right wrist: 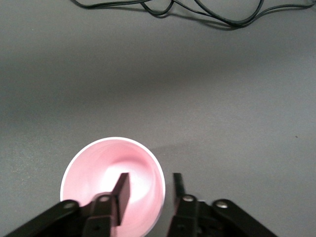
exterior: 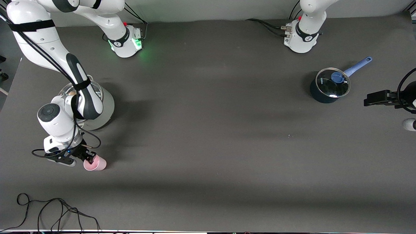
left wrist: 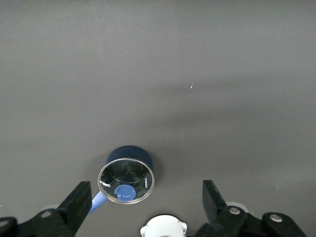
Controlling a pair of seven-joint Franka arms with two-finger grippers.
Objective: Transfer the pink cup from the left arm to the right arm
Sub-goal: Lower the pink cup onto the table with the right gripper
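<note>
Our right gripper point(right wrist: 148, 190) has one finger inside the pink cup point(exterior: 95, 163) and one outside, with a small gap at the rim. The cup sits on the table point(exterior: 208, 136) at the right arm's end. We should let go gently. Our left gripper point(left wrist: 143, 205) waits wide open, holding nothing, over the blue pot point(left wrist: 127, 173).

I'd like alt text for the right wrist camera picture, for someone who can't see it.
The right gripper straddles the rim of an upright pink cup, one of its jaws inside and one outside, slightly parted. The cup stands on a dark grey table, with black cables nearby.
</note>
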